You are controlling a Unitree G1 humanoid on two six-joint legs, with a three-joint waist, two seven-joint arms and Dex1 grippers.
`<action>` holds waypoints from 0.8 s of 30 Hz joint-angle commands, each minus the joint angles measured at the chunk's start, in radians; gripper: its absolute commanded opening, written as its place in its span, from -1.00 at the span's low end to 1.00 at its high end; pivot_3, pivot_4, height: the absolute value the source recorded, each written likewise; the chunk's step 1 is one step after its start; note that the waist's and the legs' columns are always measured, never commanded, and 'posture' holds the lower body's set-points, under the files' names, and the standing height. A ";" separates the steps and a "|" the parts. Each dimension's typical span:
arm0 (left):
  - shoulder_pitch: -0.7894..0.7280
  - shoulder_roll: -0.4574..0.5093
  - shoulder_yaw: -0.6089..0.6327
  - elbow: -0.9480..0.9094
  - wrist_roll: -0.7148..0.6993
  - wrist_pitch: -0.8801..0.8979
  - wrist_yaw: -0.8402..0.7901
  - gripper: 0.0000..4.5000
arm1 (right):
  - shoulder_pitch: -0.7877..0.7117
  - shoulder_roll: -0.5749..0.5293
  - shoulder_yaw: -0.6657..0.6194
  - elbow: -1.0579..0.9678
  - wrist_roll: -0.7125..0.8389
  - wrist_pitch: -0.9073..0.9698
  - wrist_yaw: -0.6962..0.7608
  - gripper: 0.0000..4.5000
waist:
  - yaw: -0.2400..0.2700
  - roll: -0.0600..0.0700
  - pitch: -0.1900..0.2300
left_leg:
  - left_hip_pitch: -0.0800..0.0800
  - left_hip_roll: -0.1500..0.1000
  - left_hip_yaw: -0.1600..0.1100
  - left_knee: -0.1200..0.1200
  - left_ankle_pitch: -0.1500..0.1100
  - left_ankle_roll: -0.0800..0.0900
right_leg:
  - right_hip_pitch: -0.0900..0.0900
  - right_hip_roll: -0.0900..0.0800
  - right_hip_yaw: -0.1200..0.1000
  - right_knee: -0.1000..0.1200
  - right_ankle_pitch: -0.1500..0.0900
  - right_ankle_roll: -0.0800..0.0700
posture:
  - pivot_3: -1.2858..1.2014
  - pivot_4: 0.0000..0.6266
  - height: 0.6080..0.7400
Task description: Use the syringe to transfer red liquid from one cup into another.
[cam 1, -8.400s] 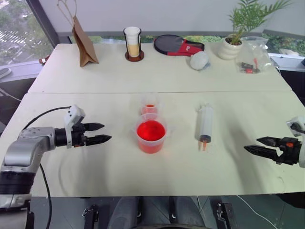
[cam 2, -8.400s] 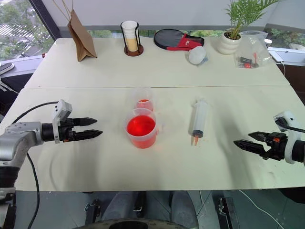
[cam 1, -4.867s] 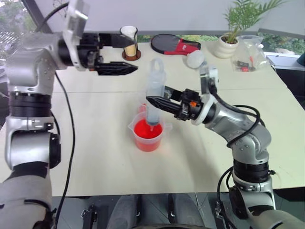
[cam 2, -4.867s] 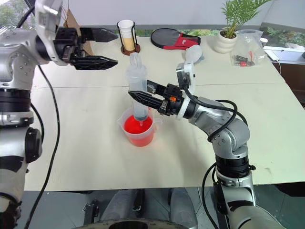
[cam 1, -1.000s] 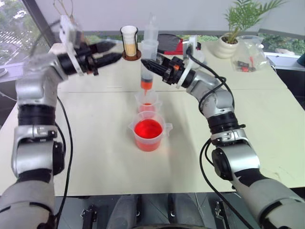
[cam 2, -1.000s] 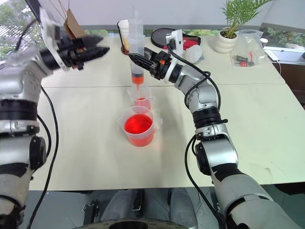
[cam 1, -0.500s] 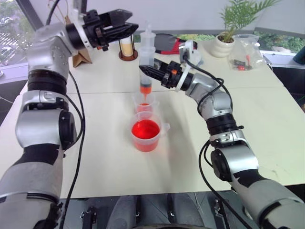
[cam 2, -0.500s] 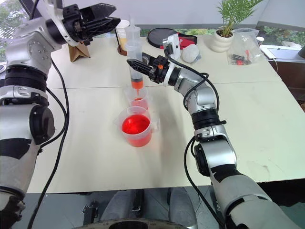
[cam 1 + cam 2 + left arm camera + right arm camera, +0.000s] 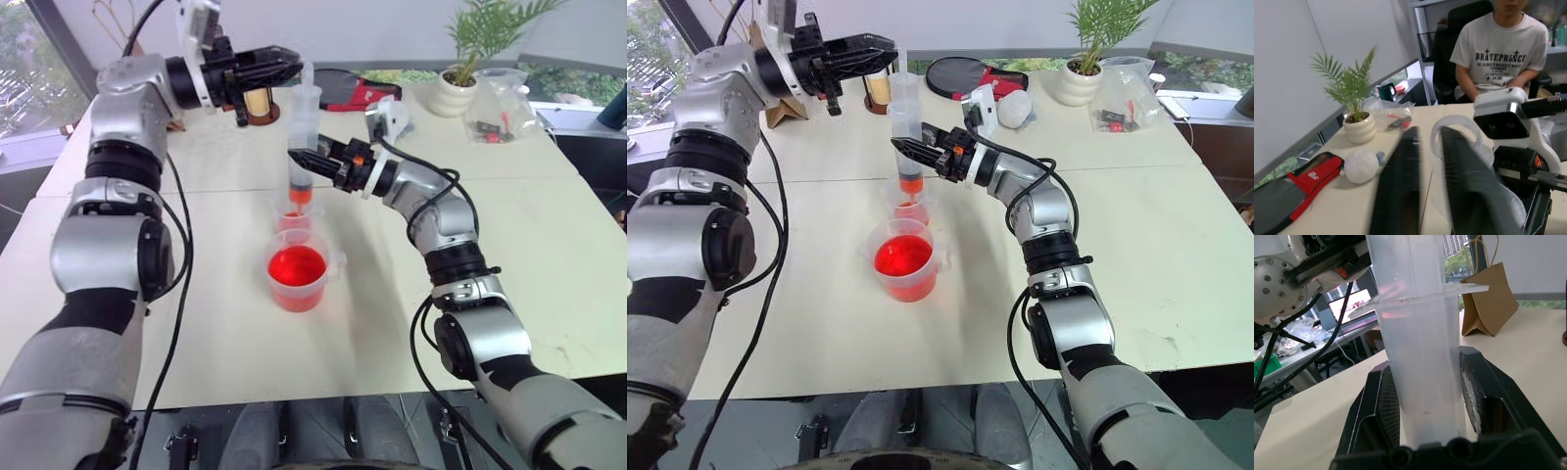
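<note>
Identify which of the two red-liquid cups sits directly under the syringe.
The smaller cup, behind the larger cup; the syringe nozzle points into it.

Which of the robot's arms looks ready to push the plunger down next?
The left. Its gripper is shut beside the plunger top, while the right gripper clamps the syringe barrel upright over the small cup. The right must likely keep holding it steady.

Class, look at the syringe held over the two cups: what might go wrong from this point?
1. The syringe tip hangs over the narrow small cup; a tilt might spill red liquid on the table.
2. The left gripper, shut at the plunger, might push it off-axis, knocking the barrel askew in the right gripper.
</note>
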 commanded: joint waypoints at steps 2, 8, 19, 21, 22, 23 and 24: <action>-0.049 -0.005 0.016 -0.008 0.006 -0.020 -0.006 -0.98 | -0.028 0.018 0.010 -0.047 -0.010 -0.037 0.013 -0.37 | 0.000 0.000 0.000 | 0.000 0.000 0.000 0.000 0.000 0.000 | 0.000 0.000 0.000 0.000 0.000 0.000 | 0.03 -0.52 1.00; -0.045 -0.002 0.021 -0.018 0.006 -0.009 -0.023 -0.98 | -0.039 0.023 0.010 -0.031 -0.021 -0.054 0.017 -0.37 | 0.001 0.000 0.000 | 0.000 0.000 0.000 0.000 0.000 0.000 | 0.000 0.000 0.000 0.000 0.000 0.000 | 0.03 -0.52 1.00; -0.047 0.065 0.028 0.003 0.028 -0.001 -0.010 0.67 | -0.042 0.020 -0.003 -0.024 -0.020 -0.063 0.010 -0.37 | -0.001 0.000 0.000 | 0.000 0.000 0.000 0.000 0.000 0.000 | -0.001 0.000 0.000 0.000 0.000 0.000 | 0.03 -0.52 1.00; -0.041 0.075 0.022 -0.008 0.027 0.018 -0.049 0.89 | -0.044 0.019 -0.003 -0.019 -0.021 -0.065 0.011 -0.37 | -0.001 0.000 0.000 | 0.000 0.000 0.000 0.000 0.000 -0.001 | -0.001 0.000 0.000 0.000 0.000 0.000 | 0.03 -0.52 1.00; -0.041 0.077 0.025 -0.012 0.023 0.025 -0.054 0.89 | -0.044 0.020 -0.003 -0.017 -0.021 -0.067 0.011 -0.37 | 0.001 0.000 0.000 | 0.000 0.000 0.000 0.000 0.000 -0.001 | -0.001 0.000 0.000 0.000 0.000 0.000 | 0.03 -0.52 1.00; -0.041 0.078 0.028 -0.015 0.021 0.030 -0.055 0.89 | -0.044 0.020 -0.003 -0.016 -0.021 -0.068 0.011 -0.37 | 0.003 0.000 0.000 | 0.000 0.000 0.000 0.000 0.000 -0.001 | 0.000 0.000 0.000 0.000 0.000 0.000 | 0.03 -0.52 1.00; -0.041 0.077 0.031 -0.017 0.021 0.031 -0.054 0.89 | -0.045 0.021 -0.002 -0.012 -0.022 -0.069 0.010 -0.37 | 0.003 0.000 0.000 | 0.000 0.000 0.000 0.000 0.000 -0.001 | 0.000 0.000 0.000 0.000 0.000 0.000 | 0.03 -0.52 1.00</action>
